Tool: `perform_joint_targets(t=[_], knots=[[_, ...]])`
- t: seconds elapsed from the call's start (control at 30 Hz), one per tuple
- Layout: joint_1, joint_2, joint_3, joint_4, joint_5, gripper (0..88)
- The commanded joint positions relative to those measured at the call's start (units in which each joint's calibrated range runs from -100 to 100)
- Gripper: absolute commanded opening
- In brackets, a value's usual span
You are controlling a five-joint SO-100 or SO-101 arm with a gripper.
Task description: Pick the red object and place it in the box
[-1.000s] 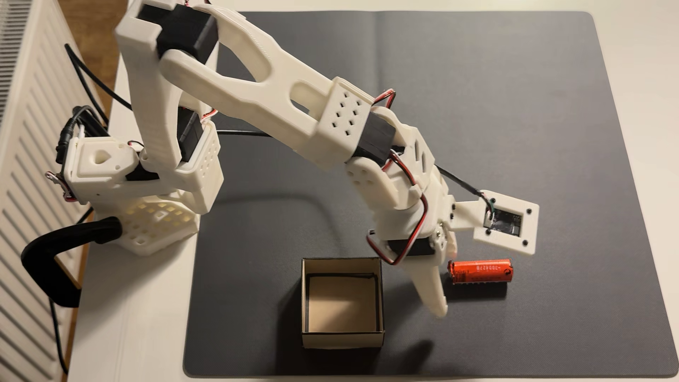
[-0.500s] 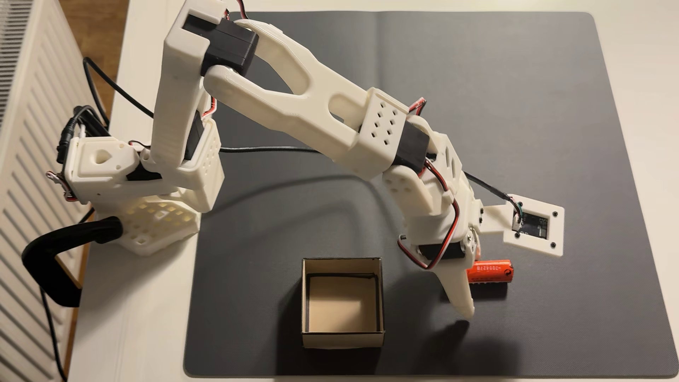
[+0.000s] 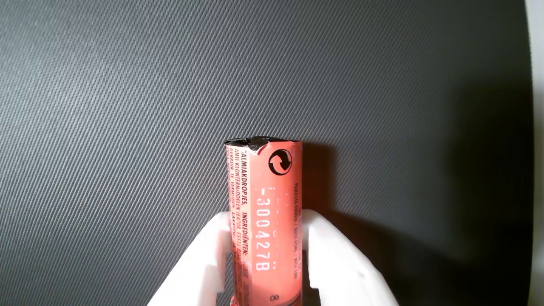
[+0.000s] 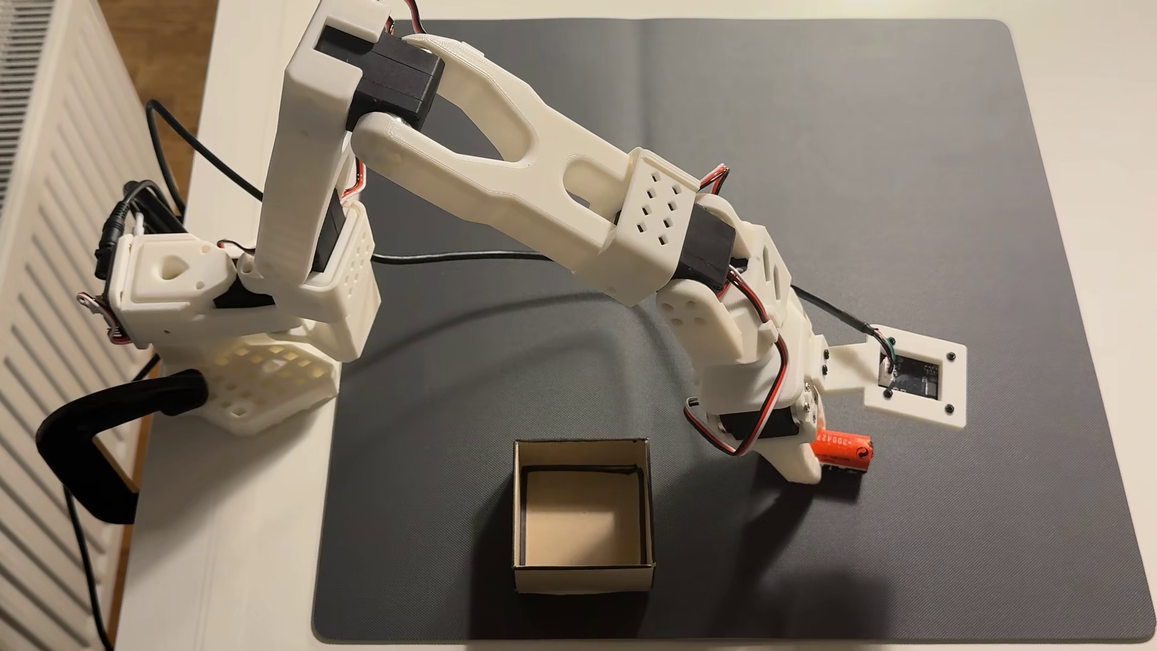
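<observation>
Step in hand: the grasp, by my reading; the claw (image 3: 265, 259) sits astride the red object (image 3: 265, 212) and the lift has not begun.
Claw state: in the wrist view its two white fingers (image 3: 204, 263) stand one on each side of the wrapped cylinder, touching or nearly so; whether they are fully clamped I cannot tell.
Red object: lying on the dark mat (image 4: 876, 188), to the right of the box (image 4: 582, 579) in the fixed view, its near half hidden under the claw (image 4: 807, 466), its crimped far end sticking out.
Box: open-topped cardboard, nothing in it, apart from the claw.
Next move: squeeze firmly without crushing the shiny wrapper, lift, swing toward the box, release above its opening.
</observation>
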Motion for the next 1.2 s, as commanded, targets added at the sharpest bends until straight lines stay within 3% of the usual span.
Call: perform_joint_targets(t=[0.0, 0.53, 0.7, 1.17], knots=[[-0.4, -0.7, -1.0, 4.3, -0.1, 1.4], [-1.9, -31.3, -0.5, 25.2, 0.4, 2.0], [0.2, -39.1, 0.1, 32.2, 3.8, 2.3], [13.1, -60.4, 26.4, 24.1, 9.8, 2.3]])
